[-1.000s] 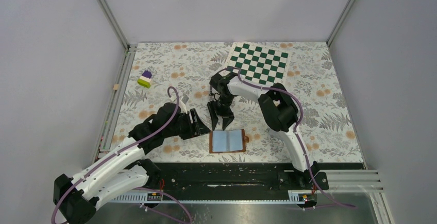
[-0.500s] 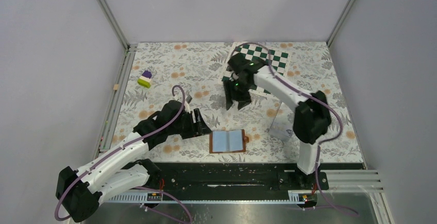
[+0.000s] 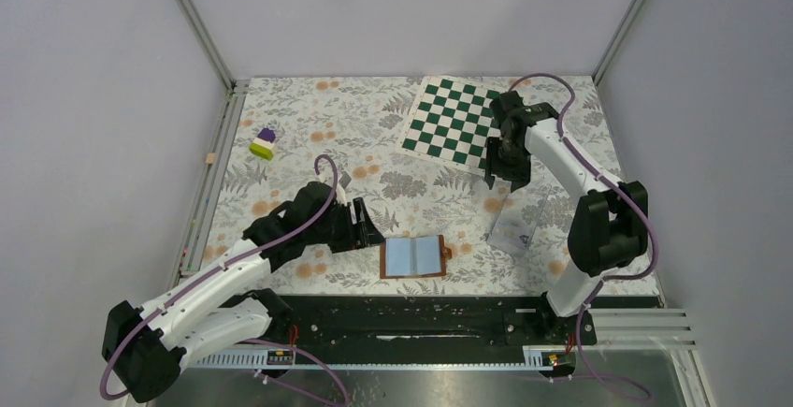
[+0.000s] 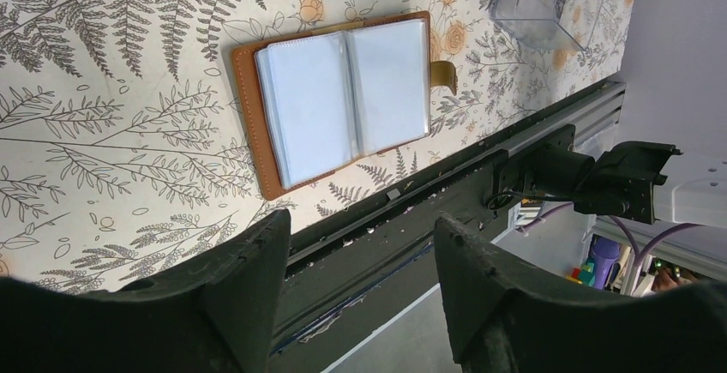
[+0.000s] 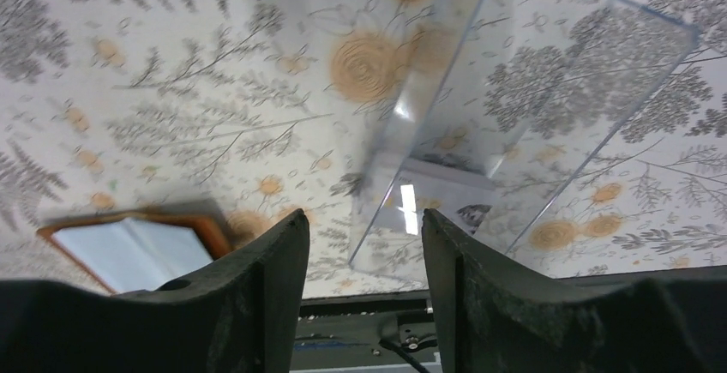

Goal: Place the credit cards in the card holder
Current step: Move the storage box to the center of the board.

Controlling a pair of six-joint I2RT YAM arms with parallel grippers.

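The card holder (image 3: 412,257) lies open on the floral mat near the front edge, brown leather outside with pale blue-grey pockets facing up (image 4: 343,99) (image 5: 129,249). One whitish credit card (image 5: 441,186) with a dark mark lies inside a clear plastic case (image 3: 512,220). My left gripper (image 3: 367,229) (image 4: 360,236) hovers just left of the card holder, open and empty. Farther back on the right, beside the checkerboard's right edge and just behind the case, my right gripper (image 3: 503,177) (image 5: 364,227) hangs open and empty.
A green-and-white checkerboard (image 3: 458,122) lies at the back of the mat. A purple, white and green block (image 3: 264,143) sits at the back left. The black base rail (image 3: 421,313) runs along the near edge, and grey walls enclose the table.
My right arm has swung from just behind the card holder to the back right, by the clear case. The left gripper has opened a little wider and barely moved.
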